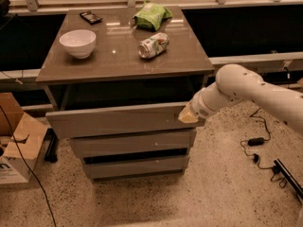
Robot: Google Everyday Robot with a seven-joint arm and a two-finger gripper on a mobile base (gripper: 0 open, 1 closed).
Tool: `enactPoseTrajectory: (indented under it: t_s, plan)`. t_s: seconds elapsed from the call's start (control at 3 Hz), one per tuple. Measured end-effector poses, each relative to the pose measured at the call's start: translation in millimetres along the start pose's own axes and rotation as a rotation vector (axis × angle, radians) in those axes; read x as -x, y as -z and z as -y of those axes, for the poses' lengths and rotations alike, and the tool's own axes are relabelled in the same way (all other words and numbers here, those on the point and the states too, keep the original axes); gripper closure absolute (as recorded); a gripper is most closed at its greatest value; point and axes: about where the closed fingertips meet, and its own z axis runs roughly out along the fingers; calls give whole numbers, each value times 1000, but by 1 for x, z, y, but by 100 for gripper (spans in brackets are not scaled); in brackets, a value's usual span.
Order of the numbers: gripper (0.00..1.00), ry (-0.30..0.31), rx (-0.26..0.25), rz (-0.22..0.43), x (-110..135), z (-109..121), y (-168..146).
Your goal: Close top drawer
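Note:
The top drawer (118,121) is a wide grey wood-grain box with a flat front, pulled partly out from under the brown tabletop (123,56). Its front panel stands forward of the two lower drawer fronts. My gripper (188,116) comes in from the right on a white arm and rests against the right end of the drawer's front panel. Only its cream-coloured tip shows.
On the tabletop are a white bowl (77,42), a crushed can (153,45), a green bag (151,15) and a small dark object (90,17). Cardboard boxes (16,145) stand at the left on the floor. Cables (255,143) lie at the right.

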Motion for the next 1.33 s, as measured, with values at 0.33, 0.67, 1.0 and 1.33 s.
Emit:
enactPoseTrajectory:
  t_s: [0.33, 0.67, 1.0, 1.33]
  plan:
    - [82, 13, -24, 24, 7, 22, -13]
    - [59, 37, -47, 52, 14, 45, -37]
    - [36, 37, -46, 52, 13, 43, -37]
    - [13, 37, -46, 52, 13, 43, -37]
